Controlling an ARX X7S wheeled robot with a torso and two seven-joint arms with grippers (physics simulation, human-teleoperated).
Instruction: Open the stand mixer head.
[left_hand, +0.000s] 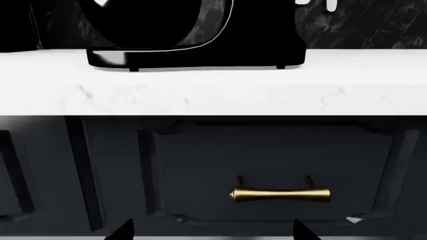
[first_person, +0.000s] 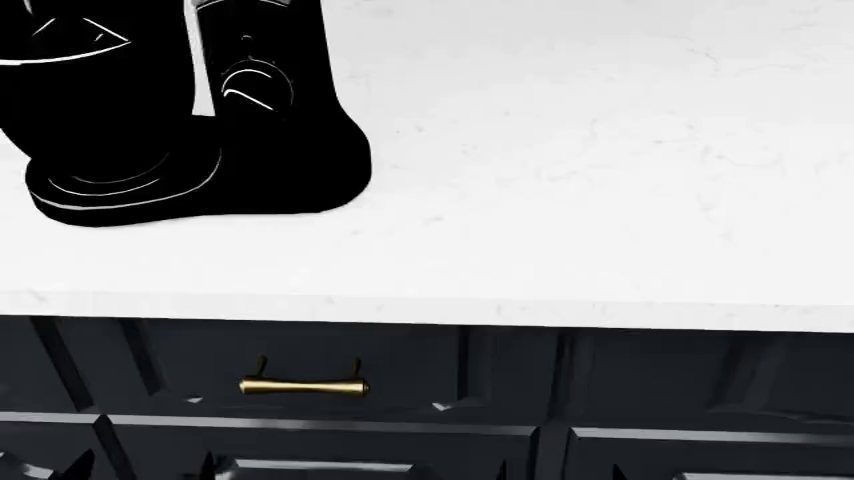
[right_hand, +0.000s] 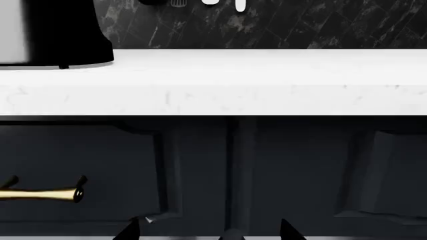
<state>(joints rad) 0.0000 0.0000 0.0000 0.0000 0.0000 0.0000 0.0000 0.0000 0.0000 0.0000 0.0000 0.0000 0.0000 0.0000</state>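
Observation:
The stand mixer stands on the white counter at the far left of the head view. Only its glossy black base and column (first_person: 267, 150) with the round dial (first_person: 254, 85) and the black bowl (first_person: 80, 70) show there. The silver-grey mixer head is out of view, cut off above the frames. The left wrist view shows the base (left_hand: 193, 57) and the bowl (left_hand: 140, 22) from the front. The right wrist view shows the column's edge (right_hand: 67, 35). My left gripper (left_hand: 213, 235) and right gripper (right_hand: 210, 235) are open and empty, low in front of the dark cabinet, below the counter.
The white marble counter (first_person: 601, 180) stretches to the right of the mixer. Its front edge (left_hand: 213, 100) overhangs dark drawer fronts with a brass handle (left_hand: 280, 194), which also shows in the head view (first_person: 304, 386). A dark marble backsplash (right_hand: 300, 25) stands behind.

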